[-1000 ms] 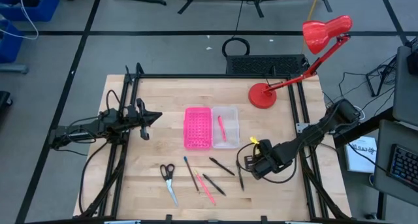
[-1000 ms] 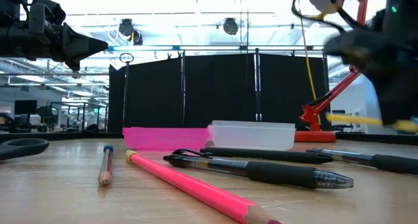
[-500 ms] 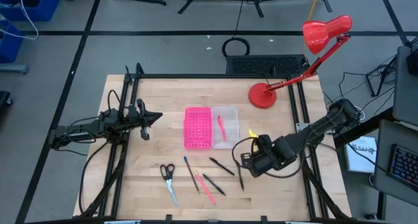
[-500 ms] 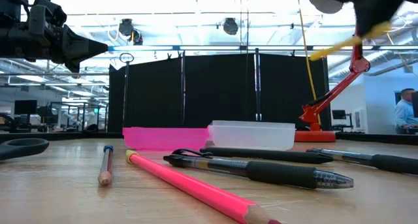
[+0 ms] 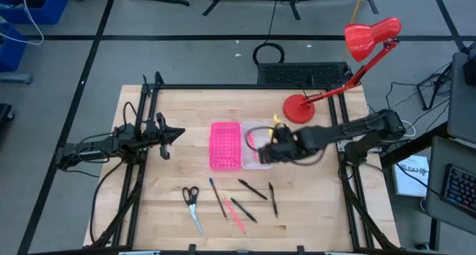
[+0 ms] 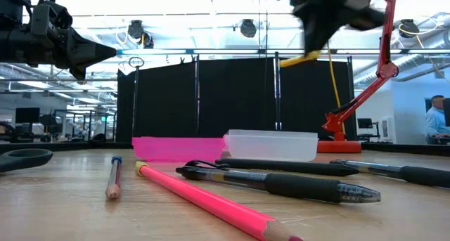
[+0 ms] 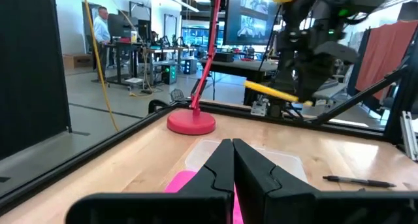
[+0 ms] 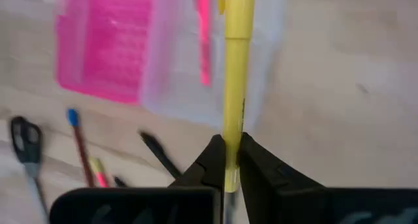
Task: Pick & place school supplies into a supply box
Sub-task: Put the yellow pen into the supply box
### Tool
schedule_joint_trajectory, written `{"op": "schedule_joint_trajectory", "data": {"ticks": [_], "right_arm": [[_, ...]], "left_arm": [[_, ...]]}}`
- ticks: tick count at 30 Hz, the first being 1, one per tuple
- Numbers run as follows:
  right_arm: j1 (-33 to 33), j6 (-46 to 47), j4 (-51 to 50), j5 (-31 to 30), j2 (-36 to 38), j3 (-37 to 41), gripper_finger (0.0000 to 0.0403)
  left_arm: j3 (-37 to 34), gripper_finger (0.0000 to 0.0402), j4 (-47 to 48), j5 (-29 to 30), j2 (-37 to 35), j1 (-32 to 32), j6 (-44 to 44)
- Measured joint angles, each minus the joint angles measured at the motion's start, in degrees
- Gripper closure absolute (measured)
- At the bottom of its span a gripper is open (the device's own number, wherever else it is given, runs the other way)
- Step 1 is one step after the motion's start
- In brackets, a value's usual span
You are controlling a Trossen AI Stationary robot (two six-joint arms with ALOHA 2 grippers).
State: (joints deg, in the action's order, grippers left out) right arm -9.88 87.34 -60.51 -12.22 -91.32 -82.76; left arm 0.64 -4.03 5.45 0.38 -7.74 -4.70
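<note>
My right gripper [image 5: 271,147] is shut on a yellow pen [image 8: 235,67] and hovers over the clear supply box [image 5: 257,144], which lies flat beside the pink dotted tray [image 5: 225,145]. A pink-red pen [image 5: 251,145] lies in the clear box. On the near part of the table lie the scissors [image 5: 191,204], a blue-ended pencil [image 5: 215,195], a pink pencil [image 5: 235,214] and black pens [image 5: 253,189]. My left gripper [image 5: 178,132] is shut and waits in the air over the table's left side. My right gripper pinches the yellow pen between its two fingers near one end [image 8: 229,160]. The rest of the pen sticks out past the fingertips toward the table's far edge. The pen is lifted clear above the clear box and shows tilted [image 6: 303,58] in the low view.
A red desk lamp stands with its round base [image 5: 299,108] on the far right of the table, its arm slanting up to the right. Black frame rails [image 5: 146,121] run along the table's left and right sides. Bare wood lies between the trays and my left gripper.
My right gripper, shut on the yellow pen throughout, has swung from the table's near right toward the far left and now hangs over the clear box. The arm has turned, and the pen now points toward the far edge.
</note>
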Motion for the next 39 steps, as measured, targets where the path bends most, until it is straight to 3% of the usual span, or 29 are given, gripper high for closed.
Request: {"op": "schedule_joint_trajectory", "data": {"ticks": [9,17,22,32,39], "right_arm": [[9.6,-14.0,11.2,3.5,-9.2,0.0,0.0386],[13.1,-18.6,12.2,6.6,-17.8,0.0,0.0386],[13.7,-19.1,12.5,9.4,-20.7,0.0,0.0386],[13.7,-16.9,13.5,9.6,-22.3,1.3,0.0384],[13.7,-16.2,13.6,9.5,-22.2,3.4,0.0341]], "left_arm": [[0.0,0.0394,0.0,0.0,0.0,0.0,1.2],[0.0,0.0394,0.0,0.0,0.0,0.0,1.5],[0.0,0.0394,0.0,0.0,0.0,0.0,1.5],[0.0,0.0394,0.0,0.0,0.0,0.0,1.5],[0.0,0.0394,0.0,0.0,0.0,0.0,1.4]]}}
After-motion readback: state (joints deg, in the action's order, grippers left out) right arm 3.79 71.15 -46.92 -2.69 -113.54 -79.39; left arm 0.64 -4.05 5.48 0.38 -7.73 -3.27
